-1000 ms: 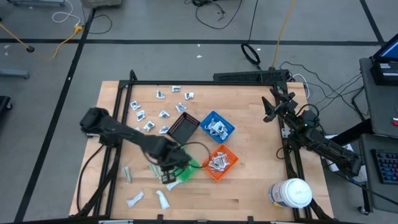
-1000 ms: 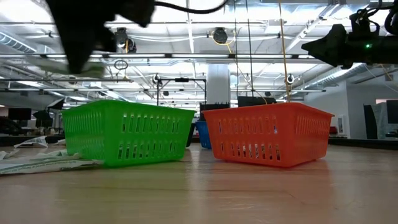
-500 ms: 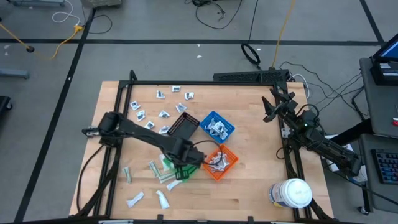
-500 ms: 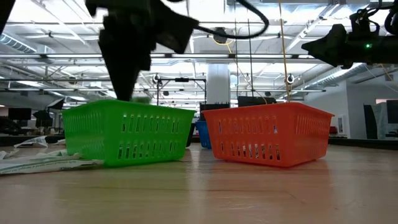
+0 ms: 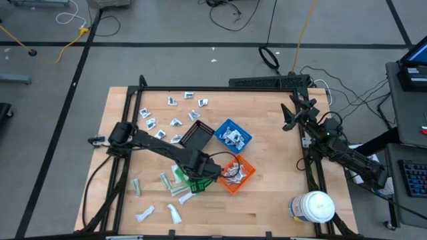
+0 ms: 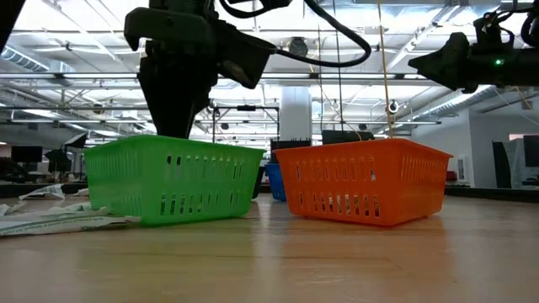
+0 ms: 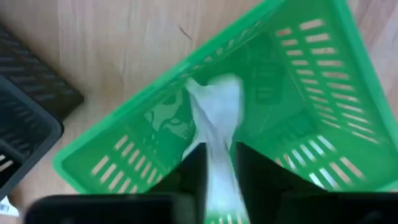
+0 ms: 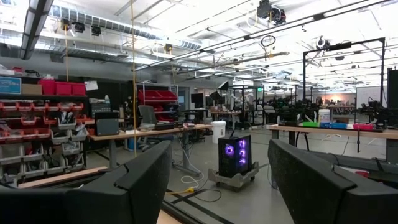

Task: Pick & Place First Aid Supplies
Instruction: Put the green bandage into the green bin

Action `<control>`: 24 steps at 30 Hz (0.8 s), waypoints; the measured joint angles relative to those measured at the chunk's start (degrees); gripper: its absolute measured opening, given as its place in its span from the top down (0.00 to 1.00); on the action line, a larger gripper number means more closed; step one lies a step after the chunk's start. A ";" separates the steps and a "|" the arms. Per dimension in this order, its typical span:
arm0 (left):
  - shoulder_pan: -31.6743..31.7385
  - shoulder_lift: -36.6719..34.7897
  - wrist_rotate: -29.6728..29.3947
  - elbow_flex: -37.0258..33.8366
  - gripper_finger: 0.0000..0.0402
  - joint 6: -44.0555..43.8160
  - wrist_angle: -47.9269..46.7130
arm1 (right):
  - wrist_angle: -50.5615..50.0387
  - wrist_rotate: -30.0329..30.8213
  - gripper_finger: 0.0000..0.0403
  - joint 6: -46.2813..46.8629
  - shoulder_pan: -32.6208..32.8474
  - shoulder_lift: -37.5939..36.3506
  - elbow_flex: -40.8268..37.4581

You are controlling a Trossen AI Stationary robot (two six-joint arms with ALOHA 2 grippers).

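High view: left gripper over the green bin, at 9 o'clock from the orange bin; its fingers are hidden.
Low view: bin contents unseen.
Left wrist view: a white packet just released from slightly parted fingers into the bin.
Right wrist view: right gripper part open, nothing held, raised at 3 o'clock.

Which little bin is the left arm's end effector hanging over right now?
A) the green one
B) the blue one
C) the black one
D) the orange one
A: the left wrist view looks straight down into the green bin, with a white packet just released from the fingers of the left end effector, and the high view shows that arm reaching over the green bin beside the orange bin.
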 joint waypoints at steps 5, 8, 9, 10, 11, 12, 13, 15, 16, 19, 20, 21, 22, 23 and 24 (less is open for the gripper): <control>-0.13 0.00 -0.21 0.00 0.55 -0.23 1.32 | 0.00 0.00 0.35 0.01 0.00 0.00 -0.02; -0.11 -0.23 -0.22 0.00 0.44 -1.33 1.40 | 0.00 0.00 0.35 0.00 0.00 0.00 0.00; -0.05 -0.44 -0.21 0.00 0.42 -2.08 1.40 | 0.00 0.00 0.35 0.00 0.00 0.00 0.00; 0.02 -0.76 -0.18 0.00 0.39 -2.94 1.35 | 0.00 0.00 0.35 0.01 0.00 0.00 0.00; 0.04 -1.17 -0.16 0.00 0.38 -3.86 1.17 | 0.00 0.00 0.35 0.01 0.00 0.00 -0.02; 0.06 -1.65 -0.16 0.00 0.36 -4.86 0.91 | 0.00 0.00 0.35 0.01 0.00 0.00 -0.02; 0.10 -2.26 -0.17 0.00 0.35 -5.82 0.68 | 0.00 0.00 0.35 0.01 0.00 0.00 -0.02; 0.10 -3.67 -0.21 0.00 0.34 -7.97 0.18 | 0.00 0.00 0.35 0.00 0.00 0.00 0.00; 0.11 -4.44 -0.20 -0.14 0.34 -9.09 0.01 | 0.00 0.00 0.35 0.01 -0.01 0.00 0.00; 0.13 -6.19 -0.27 -0.77 0.36 -13.26 -0.99 | 0.00 0.00 0.35 0.01 0.00 0.00 -0.02; 0.13 -6.83 -0.29 -1.32 0.37 -14.74 -1.16 | 0.00 0.00 0.35 0.01 0.00 0.00 0.00; 0.15 -7.48 -0.17 -1.93 0.38 -16.23 -1.20 | 0.00 0.00 0.35 -0.01 0.00 0.00 0.00; 0.15 -8.23 0.02 -2.58 0.39 -17.64 -1.25 | 0.00 -0.02 0.35 0.01 0.00 0.00 0.00; -0.01 -8.85 0.27 -3.34 0.40 -19.31 -1.21 | 0.00 0.00 0.35 0.00 0.00 0.00 -0.01; -0.23 -9.43 0.35 -4.17 0.41 -21.11 -1.21 | 0.00 0.00 0.35 0.01 0.00 0.00 -0.01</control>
